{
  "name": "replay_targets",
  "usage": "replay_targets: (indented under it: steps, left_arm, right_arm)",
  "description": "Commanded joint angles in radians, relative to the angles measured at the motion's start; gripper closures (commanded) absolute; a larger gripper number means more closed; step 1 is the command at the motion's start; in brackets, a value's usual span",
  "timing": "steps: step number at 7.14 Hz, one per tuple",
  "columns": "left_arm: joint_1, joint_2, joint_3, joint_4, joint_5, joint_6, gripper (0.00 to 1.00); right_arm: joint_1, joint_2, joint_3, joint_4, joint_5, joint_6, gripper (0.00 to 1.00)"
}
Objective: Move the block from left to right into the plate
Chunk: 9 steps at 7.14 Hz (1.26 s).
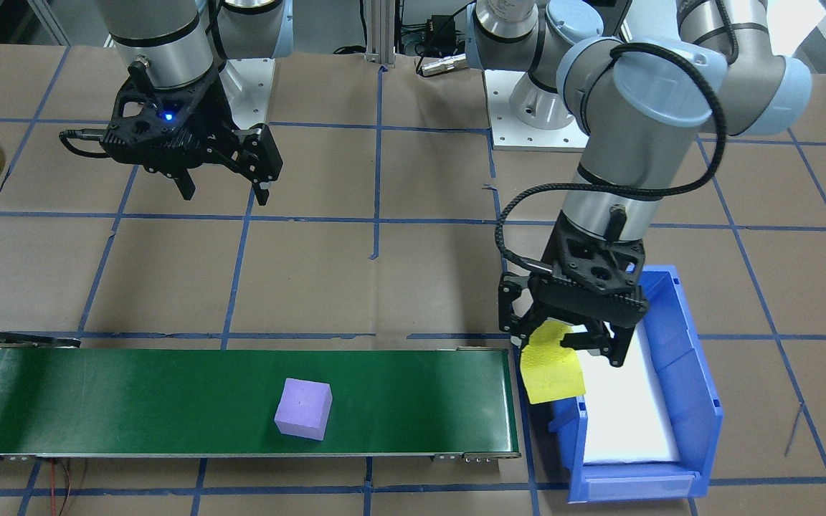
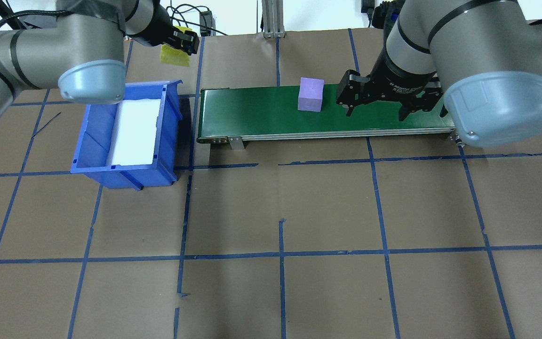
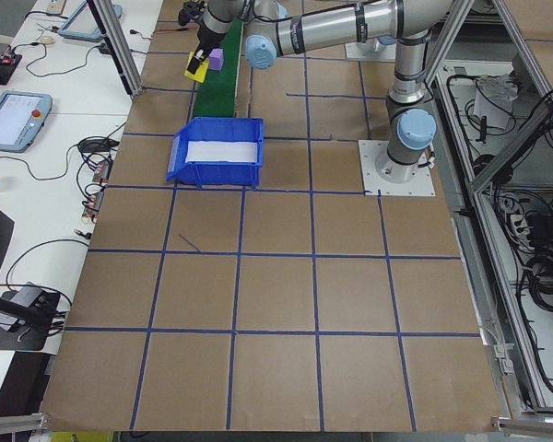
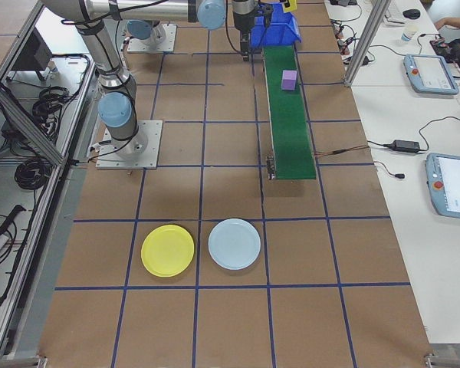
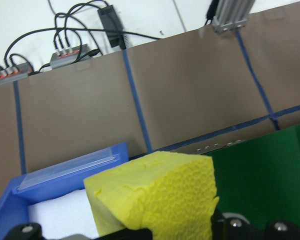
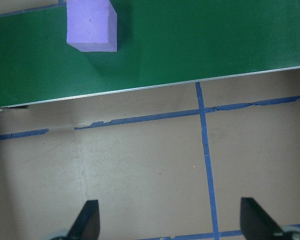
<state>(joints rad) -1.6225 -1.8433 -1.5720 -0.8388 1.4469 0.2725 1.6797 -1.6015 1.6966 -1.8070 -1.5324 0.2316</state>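
1. Start at the table's left end: the blue bin [image 2: 125, 134] sits just off the left end of the green conveyor belt [image 2: 261, 110], with a white pad lying in its bottom. The left gripper [image 1: 576, 342] hangs past the bin's far corner, its fingers clenched on a yellow foam block [image 1: 551, 364] that sits tilted in the grasp. The grip looks to catch only the block's upper part; my worry is that soft foam pinched near one corner could twist or slip out on the way over.

2. If it drops from here it may land back in the bin or on the gap between bin and belt, not on the belt's left end.

3. Mid-belt, a purple foam block [image 1: 302, 408] rests upright, a little toward the belt's far edge in the overhead view. Should the belt run, the purple block would reach the right end first, and a late pick could let it tip off the end.

4. Further right, the right gripper [image 1: 223, 188] hovers with fingers released and nothing between them, on the robot's side of the belt near its right half.

5. The yellow plate [image 4: 167, 250] lies well apart, past the belt's right end, beside a pale blue plate [image 4: 234, 244]. A long carry, and the wrong plate sits just beside the right one.
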Motion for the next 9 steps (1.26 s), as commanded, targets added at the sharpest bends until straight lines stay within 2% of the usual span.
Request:
replay_targets:
  steps: [1, 3, 4, 5, 6, 7, 9]
  left_arm:
    - [-0.023, -0.1, -0.011, 0.016, -0.057, -0.012, 0.85]
    - [-0.03, -0.184, -0.011, 0.069, -0.065, -0.01, 0.84]
    - [-0.03, -0.186, -0.011, 0.069, -0.068, -0.009, 0.74]
    - [-0.03, -0.188, -0.011, 0.07, -0.069, -0.009, 0.23]
    - [-0.03, -0.188, -0.011, 0.067, -0.11, -0.016, 0.0]
    - [-0.03, -0.188, -0.011, 0.063, -0.152, -0.022, 0.0]
    - [-0.057, -0.188, -0.011, 0.063, -0.152, -0.102, 0.0]
  right_arm:
    - [0.0, 0.0, 0.002, 0.0, 0.0, 0.0, 0.0]
    - [0.0, 0.0, 0.002, 0.0, 0.0, 0.0, 0.0]
    - [0.0, 0.0, 0.002, 0.0, 0.0, 0.0, 0.0]
    - [0.0, 0.0, 0.002, 0.0, 0.0, 0.0, 0.0]
    - [0.0, 0.0, 0.006, 0.0, -0.002, 0.0, 0.0]
    - [0.0, 0.0, 0.008, 0.0, 0.0, 0.0, 0.0]
    - [0.0, 0.0, 0.008, 0.0, 0.0, 0.0, 0.0]
